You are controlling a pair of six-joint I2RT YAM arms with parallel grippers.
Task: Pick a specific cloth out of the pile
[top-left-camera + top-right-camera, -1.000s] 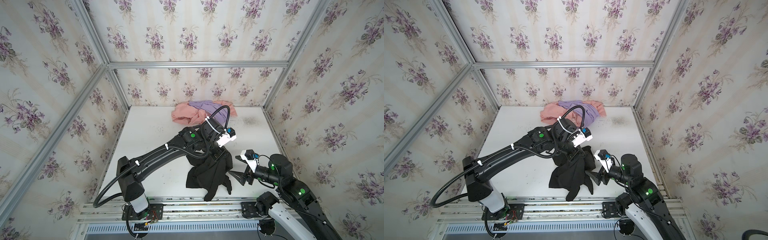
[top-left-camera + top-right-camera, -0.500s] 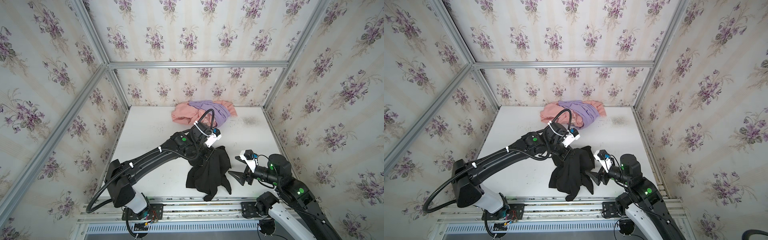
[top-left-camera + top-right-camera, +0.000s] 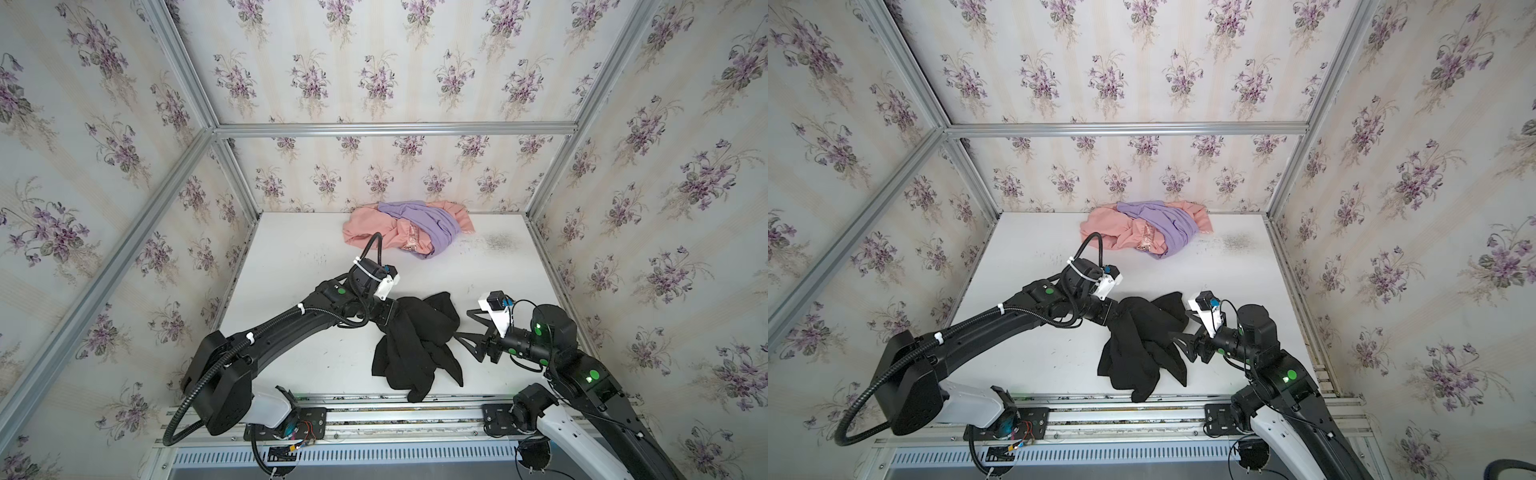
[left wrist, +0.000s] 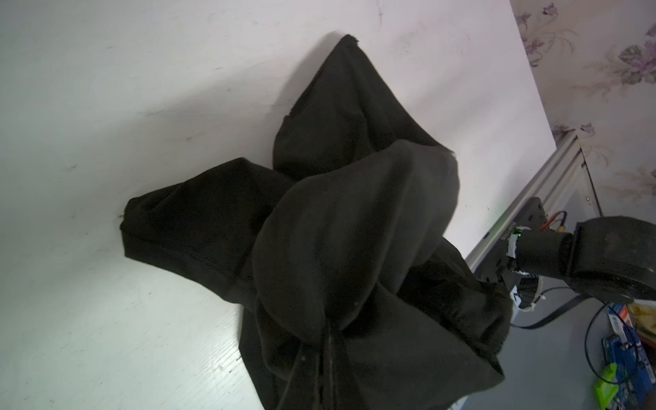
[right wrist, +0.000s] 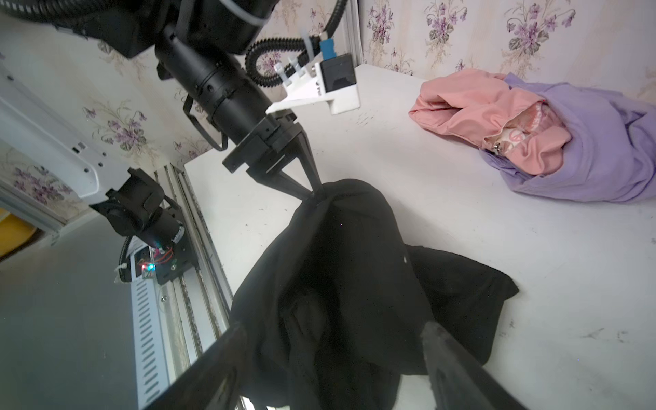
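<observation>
- Black matte soft fabric cloth (image 3: 415, 340) lies crumpled on the near middle part of the white tabletop (image 3: 299, 257), between the two grippers. In both top views we see its lowest tail reach the table's front edge, at the silver aluminium rail (image 3: 353, 409).
- We find it well apart from the pile (image 3: 399, 232), which sits at the far edge against the flowered wall (image 3: 374, 174). The pile is a salmon-pink cloth (image 3: 365, 228) with a lavender-purple cloth (image 3: 428, 224) draped over it and a small patterned trim (image 3: 411, 240) showing between them.
- In the right wrist view we see the left gripper (image 5: 314, 191) with its fingertips closed together on a pinch of the black cloth's upper edge. The fabric hangs down from that pinch in long folds (the rest spreads on the table).
- We see the right gripper (image 3: 462, 323) with its fingers (image 5: 458, 369) standing apart and pointing into the cloth's side. A fold of black fabric lies between them, and we cannot tell whether they press on it.
- In the left wrist view the black cloth fills the middle and lower part of the frame, and we see that arm's fingertips largely hidden among its folds.
</observation>
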